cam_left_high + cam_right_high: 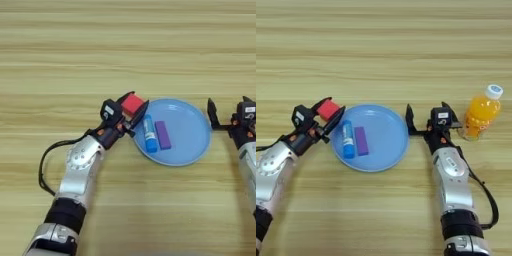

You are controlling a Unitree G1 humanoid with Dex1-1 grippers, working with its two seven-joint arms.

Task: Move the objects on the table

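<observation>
Left gripper [133,106] has its fingers clamped on the red cube [132,104] at the plate's [192,150] left rim; the cube looks light, rigid, best held by flat opposite faces, while the right gripper [428,116], fingers apart, idles just right of the plate.

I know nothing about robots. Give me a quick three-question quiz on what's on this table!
1. True or false: the red cube lies flat on the plate.
2. Which two things lie inside the plate?
A. blue tube and purple bar
B. red cube and orange bottle
C. purple bar and orange bottle
3. Fill in: the orange bottle stands beside the robot's ____ gripper.

Key:
1. False; the left gripper holds it at the plate's left rim.
2. A
3. right
</observation>
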